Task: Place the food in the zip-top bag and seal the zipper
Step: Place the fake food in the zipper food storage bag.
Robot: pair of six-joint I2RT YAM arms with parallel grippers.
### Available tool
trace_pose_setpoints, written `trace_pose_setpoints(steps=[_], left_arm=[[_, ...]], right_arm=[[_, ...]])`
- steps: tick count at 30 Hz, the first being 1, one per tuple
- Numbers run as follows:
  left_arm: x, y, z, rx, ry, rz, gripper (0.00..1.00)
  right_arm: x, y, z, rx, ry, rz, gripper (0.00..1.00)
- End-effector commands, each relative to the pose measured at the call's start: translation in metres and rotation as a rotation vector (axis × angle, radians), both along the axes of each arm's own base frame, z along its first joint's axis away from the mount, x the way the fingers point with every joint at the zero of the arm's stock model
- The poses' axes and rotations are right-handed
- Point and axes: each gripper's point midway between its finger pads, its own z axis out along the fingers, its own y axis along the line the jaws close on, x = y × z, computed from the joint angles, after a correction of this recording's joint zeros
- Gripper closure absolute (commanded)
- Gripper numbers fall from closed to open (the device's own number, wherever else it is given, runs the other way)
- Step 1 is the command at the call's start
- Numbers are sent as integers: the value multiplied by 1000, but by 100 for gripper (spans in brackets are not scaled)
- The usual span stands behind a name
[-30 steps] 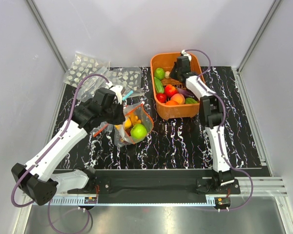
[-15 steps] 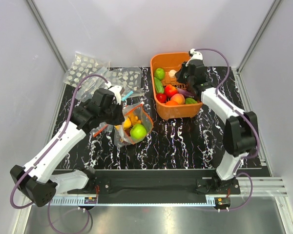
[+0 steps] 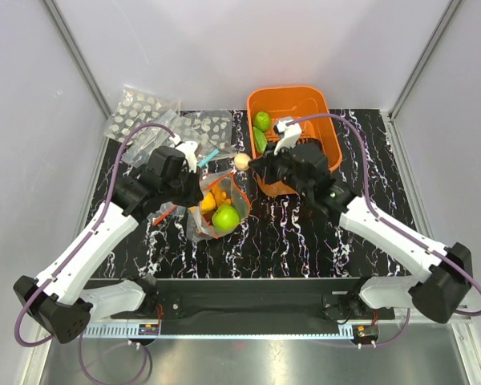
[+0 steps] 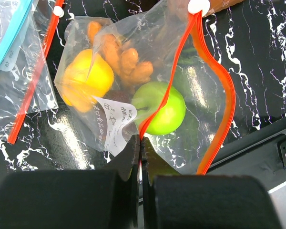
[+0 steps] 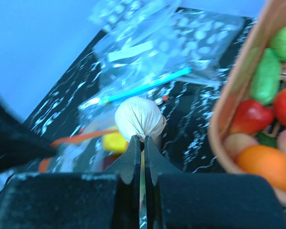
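Swung out of the basket (image 3: 293, 90), right gripper (image 5: 143, 139) pinches garlic (image 5: 139, 118), stem hidden; left gripper (image 4: 141, 141) clamps the zipper (image 4: 180, 55).

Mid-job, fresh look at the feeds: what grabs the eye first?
The right tool holds a white garlic bulb by its tip, between the orange basket and the zip-top bag. The left tool pinches the bag's red-orange zipper, mouth open, a green apple inside.
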Motion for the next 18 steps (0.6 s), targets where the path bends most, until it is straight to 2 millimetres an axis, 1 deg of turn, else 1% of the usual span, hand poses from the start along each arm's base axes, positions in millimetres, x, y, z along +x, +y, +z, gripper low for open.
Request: trace_pose_setpoints(steps=[1,2,3,4,5,7,8,10,11,12,13,14,15,16,17,18], left_arm=[[1,-3,12,-42,-42,-11,100],[1,-2,11,-42,-40,-10,100],[0,-2,10,-42,-38,-7,100],[1,-2,10,-43,-39,-5,100],[0,-1,10,-43,-41,-1,100],[0,0,9,-46,-46,4,100],[-1,-1,9,-50,-45,3,100],[-2,-1,10,-58,-47,1,100],[-2,-1,11,-62,-49,1,100],[-2,-2,12,-64,-49,0,100],[-3,-2,13,-66,-48,-1,100],[-4,-2,13,-67,-51,-2,100],[-4,-1,13,-64,-49,1,100],[-4,0,14,-63,-51,5,100],[-3,2,15,-56,-56,13,100],[-3,3,15,-54,-58,13,100]], right_arm=[[-39,13,-1,-3,1,67,100],[-47,17,2,9,2,87,100],[-55,24,-1,12,9,131,100],[-64,31,-8,3,19,176,100],[-66,35,-14,-14,25,191,100],[-79,46,-24,-40,48,260,100],[-84,53,-35,-69,63,283,100],[-85,58,-42,-90,77,289,100],[-86,63,-50,-105,92,299,100],[-86,66,-53,-109,100,302,100],[-85,70,-52,-107,97,305,100],[-84,73,-58,-115,111,307,100],[-84,77,-56,-110,112,319,100],[-84,79,-57,-111,118,322,98],[-84,81,-60,-112,130,322,65],[-83,81,-61,-116,133,319,47]])
